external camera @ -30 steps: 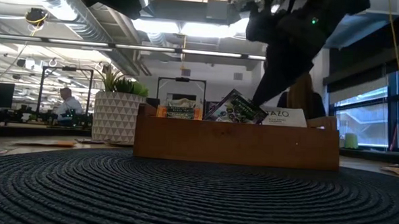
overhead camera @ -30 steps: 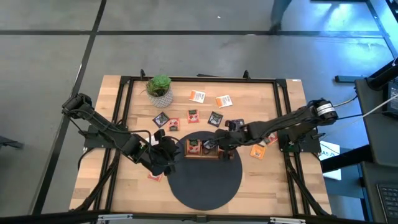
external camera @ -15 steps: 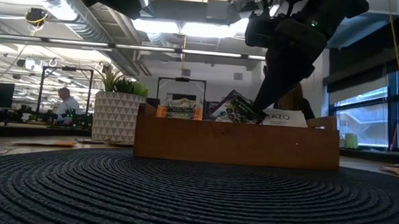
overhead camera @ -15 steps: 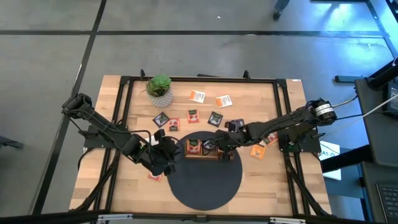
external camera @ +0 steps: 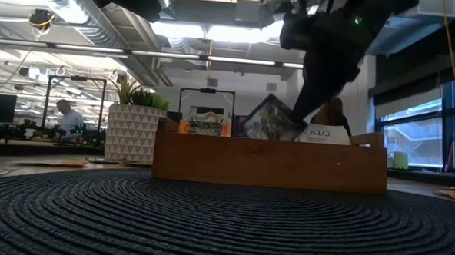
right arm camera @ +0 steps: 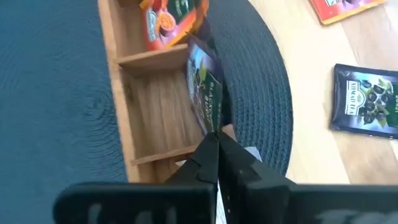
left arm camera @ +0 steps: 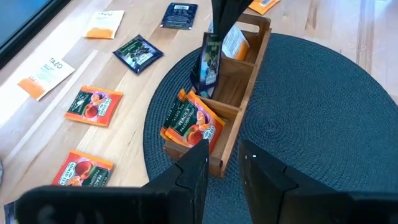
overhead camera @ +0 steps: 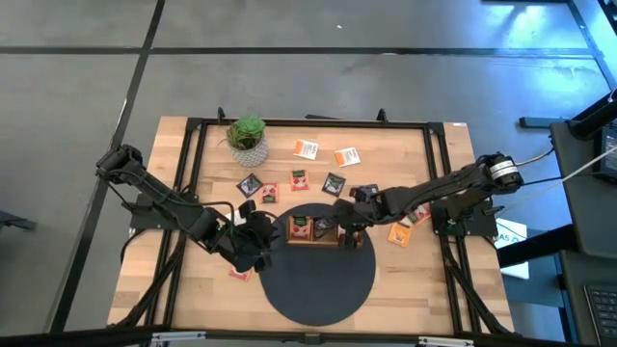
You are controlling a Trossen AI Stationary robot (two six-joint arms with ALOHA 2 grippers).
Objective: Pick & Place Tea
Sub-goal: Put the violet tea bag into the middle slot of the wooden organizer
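Observation:
A brown wooden tray [overhead camera: 292,238] stands on a round dark mat [overhead camera: 318,280]. My right gripper [right arm camera: 215,142] is shut on a black-green tea packet [right arm camera: 204,84] in the tray's middle compartment; the low view shows this packet [external camera: 270,120] sticking up above the tray wall [external camera: 272,156]. Orange-red packets [left arm camera: 193,121] lean in the left compartment, and a white-orange one [left arm camera: 236,43] lies in the right one. My left gripper [left arm camera: 222,167] hovers open just left of the tray with nothing between its fingers. More tea packets [overhead camera: 301,179] lie flat on the table behind the tray. My right gripper pinches the black-green packet's upper edge [right arm camera: 211,123] between its two fingers. The fingers [left arm camera: 221,15] slant down from above and from the table's right. The packet stands on edge, nearly upright, its lower part inside the middle compartment.
A small potted plant [overhead camera: 248,140] stands at the far left of the table. Loose packets lie behind the tray [overhead camera: 334,182], to its right [overhead camera: 400,233] and under my left arm [overhead camera: 239,275]. A black frame [overhead camera: 193,173] runs around the tabletop.
In the low view the black-green packet has tipped steeper, and its top corner now stands higher above the tray wall. My right gripper has stayed over the tray. My left arm has kept still.

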